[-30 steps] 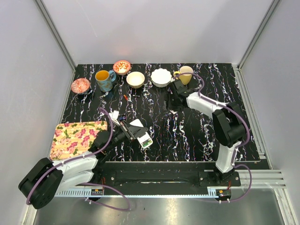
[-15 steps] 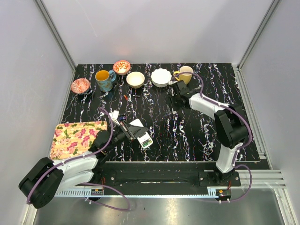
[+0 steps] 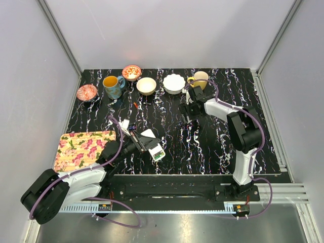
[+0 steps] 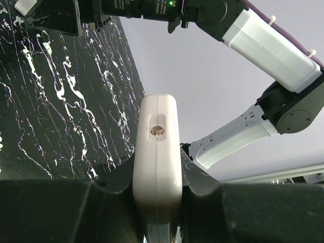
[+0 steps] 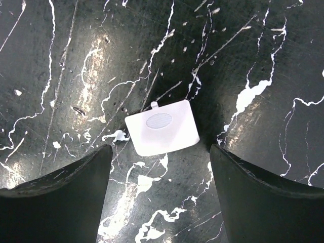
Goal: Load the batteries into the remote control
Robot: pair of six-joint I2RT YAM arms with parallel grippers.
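Observation:
My left gripper (image 3: 148,143) is shut on the remote control (image 3: 152,144), a small white slab held well above the dark marbled table. A green patch at the remote's near end looks like the batteries (image 3: 159,153), too small to tell apart. In the left wrist view the remote control (image 4: 157,152) stands edge-on, pinched between both fingers of the left gripper (image 4: 158,177). My right gripper (image 3: 188,111) points down at the table, open. In the right wrist view the thin white back-cover panel (image 5: 161,126) lies flat on the table, free between the spread fingers of the right gripper (image 5: 161,152).
Along the back stand a red patterned bowl (image 3: 87,92), a blue mug (image 3: 112,86), a second red bowl (image 3: 131,72), a cream bowl (image 3: 146,85), a white scalloped bowl (image 3: 173,83) and a yellow cup (image 3: 201,79). A floral mat (image 3: 83,147) lies front left. A small red piece (image 3: 135,105) lies mid-table.
The right gripper has opened wider, and its arm has moved down towards the table and slightly to the right. The left arm and the remote control have stayed where they were.

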